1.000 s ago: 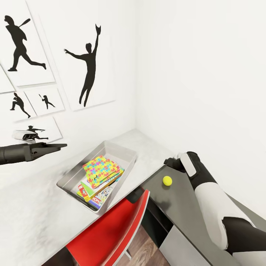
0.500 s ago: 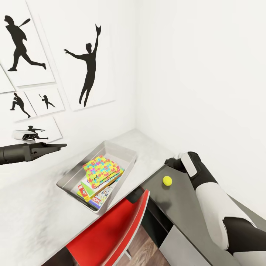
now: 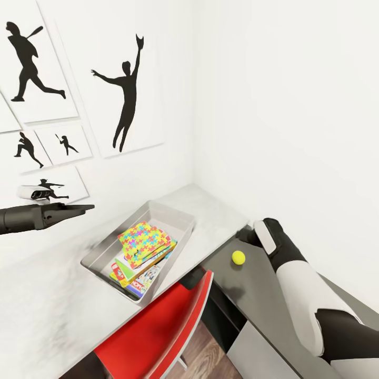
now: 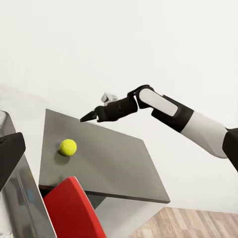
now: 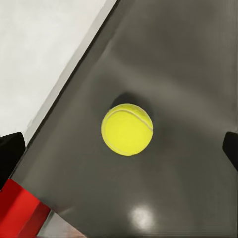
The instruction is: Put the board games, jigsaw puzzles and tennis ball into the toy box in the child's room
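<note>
Left jaws (image 3: 84, 208) held level, well apart from the toy box (image 3: 179, 217); appeared wide open, nothing gripped. Box already loaded with jigsaw puzzles (image 3: 143, 240) over board games (image 3: 138, 280). Tennis ball (image 3: 238, 257) resting on the dark surface (image 3: 247, 289), directly ahead of and centred between the right jaws (image 4: 90, 117). Right jaws spread wide, empty, far nearer the ball. No long axis on a ball; any approach angle judged workable.

A light grey toy box (image 3: 179, 218) is seen at centre on the pale part of the table (image 3: 52, 310), with jigsaw puzzles (image 3: 143, 240) stacked over board games (image 3: 138, 279). At 4 o'clock of it, a tennis ball (image 3: 238, 257) rests on the dark section, near the right arm (image 3: 295, 273). The left gripper (image 3: 79, 209) is held at 9 o'clock. A red chair (image 3: 158, 331) is tucked at 6 o'clock.
</note>
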You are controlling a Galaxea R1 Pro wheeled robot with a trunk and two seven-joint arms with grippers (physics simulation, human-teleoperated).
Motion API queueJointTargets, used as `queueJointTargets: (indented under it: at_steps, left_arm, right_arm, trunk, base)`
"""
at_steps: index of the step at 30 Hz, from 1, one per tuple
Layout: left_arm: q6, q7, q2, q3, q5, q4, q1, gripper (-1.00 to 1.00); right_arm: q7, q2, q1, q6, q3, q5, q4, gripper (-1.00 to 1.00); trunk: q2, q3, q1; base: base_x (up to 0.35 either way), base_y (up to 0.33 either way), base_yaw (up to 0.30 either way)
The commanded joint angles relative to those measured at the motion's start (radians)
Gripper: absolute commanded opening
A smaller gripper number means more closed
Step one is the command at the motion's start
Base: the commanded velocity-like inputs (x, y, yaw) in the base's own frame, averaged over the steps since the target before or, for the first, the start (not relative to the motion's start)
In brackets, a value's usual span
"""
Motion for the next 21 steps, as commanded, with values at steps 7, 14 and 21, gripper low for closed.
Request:
queueJointTargets:
  at_steps: [7, 14, 21]
  left_arm:
    - [0.011, -0.004, 0.002, 0.000, -0.001, 0.000, -0.001, 1.00]
    - [0.011, -0.004, 0.002, 0.000, -0.001, 0.000, -0.001, 1.00]
    - [0.011, -0.004, 0.003, 0.000, -0.002, 0.000, -0.001, 1.00]
  right_arm:
    - [-0.009, 0.002, -0.001, 0.001, -0.006, 0.000, 0.035, 1.00]
    - [-0.008, 0.003, -0.001, 0.005, -0.007, 0.001, 0.040, 1.00]
    - [-0.008, 0.003, -0.001, 0.006, -0.005, 0.000, 0.041, 1.00]
  trunk:
    - [-0.002, -0.005, 0.001]
    - [-0.002, -0.015, 0.001]
    - [-0.002, -0.026, 0.001]
  base:
    - [0.000, 0.000, 0.000]
    - [0.000, 0.000, 0.000]
    - [0.000, 0.000, 0.000]
